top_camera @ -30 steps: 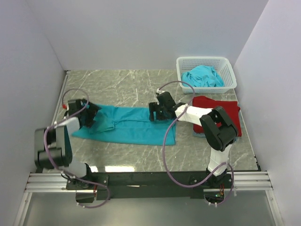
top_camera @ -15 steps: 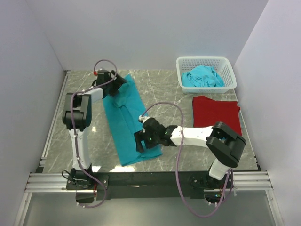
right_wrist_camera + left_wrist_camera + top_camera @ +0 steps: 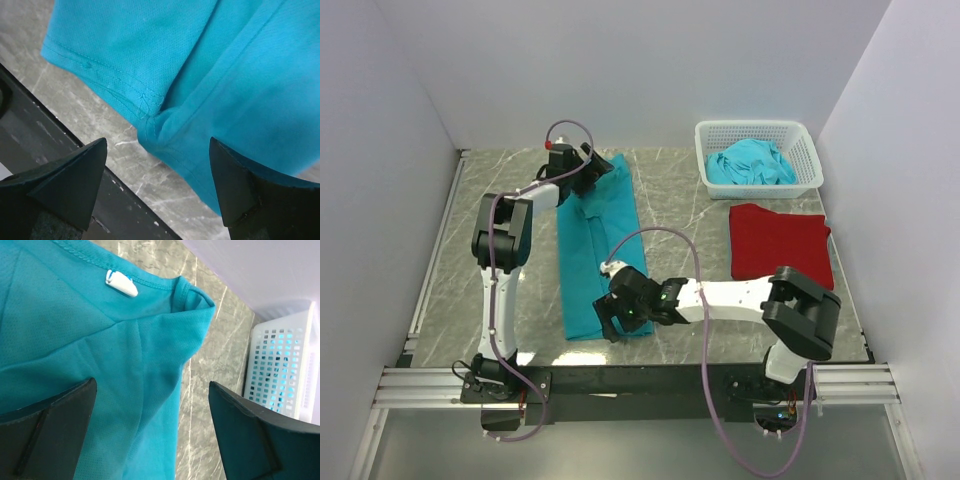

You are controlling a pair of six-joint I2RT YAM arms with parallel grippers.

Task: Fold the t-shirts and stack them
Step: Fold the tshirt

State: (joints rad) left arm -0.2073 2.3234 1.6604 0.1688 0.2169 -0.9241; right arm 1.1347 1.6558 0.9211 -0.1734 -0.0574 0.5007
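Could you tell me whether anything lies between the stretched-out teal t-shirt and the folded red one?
Nothing on the table does: bare marble separates the teal t-shirt from the red t-shirt. Only the right arm crosses the near part of that gap with its forearm; the basket sits farther back.

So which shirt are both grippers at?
The long teal shirt on the table: left gripper at its far end, right gripper at its near end. The red shirt and the crumpled teal shirt in the basket lie apart.
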